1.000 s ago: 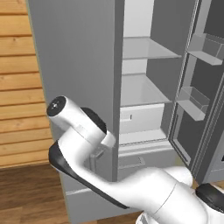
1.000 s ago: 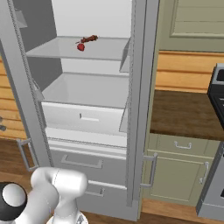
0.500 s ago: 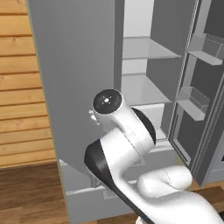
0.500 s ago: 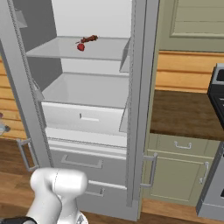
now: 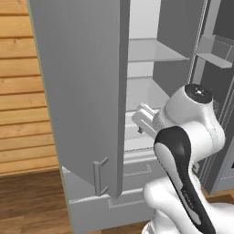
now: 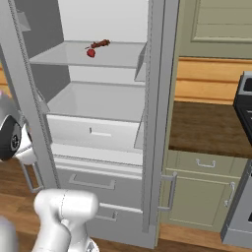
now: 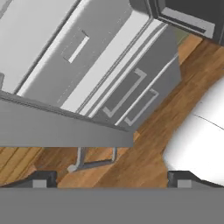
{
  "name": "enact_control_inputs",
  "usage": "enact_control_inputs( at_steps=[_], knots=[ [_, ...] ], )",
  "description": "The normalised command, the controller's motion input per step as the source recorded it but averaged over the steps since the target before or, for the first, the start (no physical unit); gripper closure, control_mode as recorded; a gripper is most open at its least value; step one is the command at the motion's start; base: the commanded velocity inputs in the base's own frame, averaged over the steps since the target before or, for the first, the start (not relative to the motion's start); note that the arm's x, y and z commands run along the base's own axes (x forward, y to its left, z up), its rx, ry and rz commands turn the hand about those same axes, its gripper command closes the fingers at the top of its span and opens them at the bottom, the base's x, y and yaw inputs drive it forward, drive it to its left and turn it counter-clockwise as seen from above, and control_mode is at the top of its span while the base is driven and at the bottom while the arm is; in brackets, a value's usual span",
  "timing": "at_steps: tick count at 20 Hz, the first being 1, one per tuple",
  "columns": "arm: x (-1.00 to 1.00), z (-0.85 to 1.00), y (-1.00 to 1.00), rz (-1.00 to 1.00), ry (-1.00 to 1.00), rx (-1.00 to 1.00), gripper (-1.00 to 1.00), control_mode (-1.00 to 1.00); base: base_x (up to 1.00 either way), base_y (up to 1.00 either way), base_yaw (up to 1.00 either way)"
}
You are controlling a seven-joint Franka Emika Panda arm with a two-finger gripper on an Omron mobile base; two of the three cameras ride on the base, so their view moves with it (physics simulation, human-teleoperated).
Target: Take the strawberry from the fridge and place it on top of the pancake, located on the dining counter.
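Kitchen interior, rendered: wooden plank wall at the left of the left base view, wood floor along its bottom edge.

Fridge (image 6: 98,128): matte grey, both upper doors swung open, two drawers below with bar handles. White interior with a glass-like upper shelf and a white crisper drawer beneath it. In the left base view the open left door fills the centre-left of the frame, its handle low on the edge.

Strawberry (image 6: 91,52): tiny bright red berry on the upper shelf, upper left of the right base view, just beside a darker elongated morsel (image 6: 101,44) that lies slightly behind it.

Gripper (image 7: 109,179): in the hand view, two dark fingertips (image 7: 40,179) at the bottom corners, set wide apart with nothing between them. Hand view looks down, rolled, over the crisper front, the two drawer handles and the lower edge of the open door.

Arm: white, dark elbow joint, raised before the fridge opening at the right of the left base view; the hand itself is hard to make out there.

Adjacent: dark wood countertop (image 6: 206,128) over pale green cabinets, right of the fridge.
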Motion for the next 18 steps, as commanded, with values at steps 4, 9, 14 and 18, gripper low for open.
enact_control_inputs(
  at_steps=[4, 9, 14, 18],
  knots=[
    [0.44, 0.0, -0.87, 0.14, 0.05, 0.44, -1.0, -1.0, 0.0, 0.0, 0.0],
    [0.9, 0.0, -0.39, 0.21, 0.06, 0.48, -1.0, -1.0, 0.0, 0.0, 0.0],
    [0.99, 0.01, 0.09, 0.44, 0.01, 0.25, -1.0, -1.0, 0.0, 0.0, 0.0],
    [0.71, 0.0, 0.66, 0.33, -0.07, 0.02, -1.0, -1.0, 0.0, 0.0, 0.0]
  ],
)
